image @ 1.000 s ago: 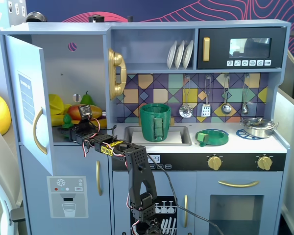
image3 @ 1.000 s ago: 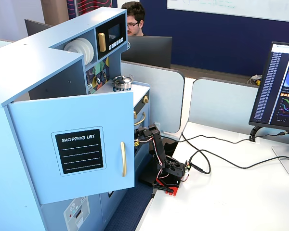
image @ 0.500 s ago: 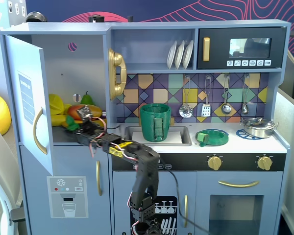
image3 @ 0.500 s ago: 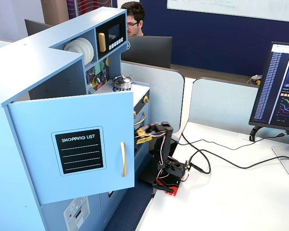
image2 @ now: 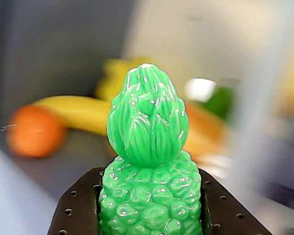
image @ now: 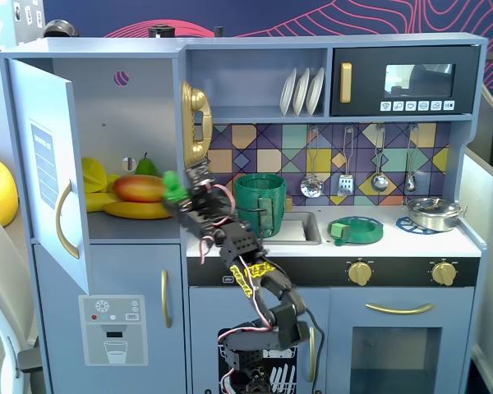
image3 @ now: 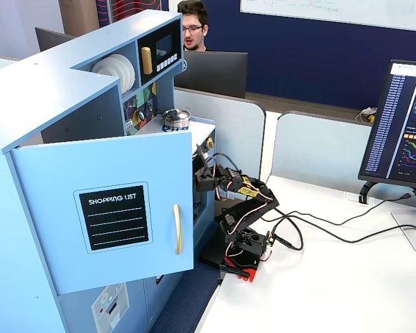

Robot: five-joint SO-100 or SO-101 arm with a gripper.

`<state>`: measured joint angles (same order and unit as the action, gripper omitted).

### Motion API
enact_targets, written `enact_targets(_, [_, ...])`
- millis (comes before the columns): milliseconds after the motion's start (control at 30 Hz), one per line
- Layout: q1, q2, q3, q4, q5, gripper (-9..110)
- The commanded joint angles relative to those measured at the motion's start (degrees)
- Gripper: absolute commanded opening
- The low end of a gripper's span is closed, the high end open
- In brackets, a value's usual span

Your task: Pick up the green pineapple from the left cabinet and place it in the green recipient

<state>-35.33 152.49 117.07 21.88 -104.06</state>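
The green pineapple (image: 173, 186) is gripped by its bumpy body, crown pointing away, as the wrist view (image2: 149, 161) shows close up. My gripper (image: 183, 199) is shut on it, a black finger (image2: 83, 205) on each side. In a fixed view it is held at the right edge of the left cabinet's (image: 148, 98) opening, just above the shelf, in front of the fruit. The cabinet door (image: 43, 164) stands open to the left. The green recipient (image: 260, 203) stands on the counter right of the gripper. In the side fixed view the door (image3: 118, 208) hides the gripper.
A mango (image: 140, 188), a banana (image: 135, 210) and a green pear (image: 145, 164) lie on the cabinet shelf. A gold phone (image: 195, 123) hangs above the gripper. A flat green dish (image: 357, 230) and a steel pot (image: 434, 213) are on the counter. The arm's base (image3: 243, 250) stands on a white table.
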Motion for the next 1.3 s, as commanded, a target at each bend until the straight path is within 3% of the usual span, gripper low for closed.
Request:
enact_targets(0, [9.7, 2.4, -8.6, 3.9, 3.8, 0])
enact_targets(167, [22.1, -3.9, -13.1, 1.9, 9.8, 0])
enact_targets(367, [29.6, -17.5, -19.4, -2.4, 9.2, 0])
enact_targets(567, [32.6, -34.7, -27.9, -11.3, 7.5, 0])
enact_targets(800, [34.3, -49.0, -39.7, -11.3, 7.1, 0])
enact_targets(1067, [36.7, -54.2, -44.1, -10.3, 7.8, 0])
enact_targets(1167, [37.0, -54.3, -44.3, -10.1, 10.6, 11])
enact_targets(1267, [37.5, -54.2, -44.3, -9.9, 15.6, 40])
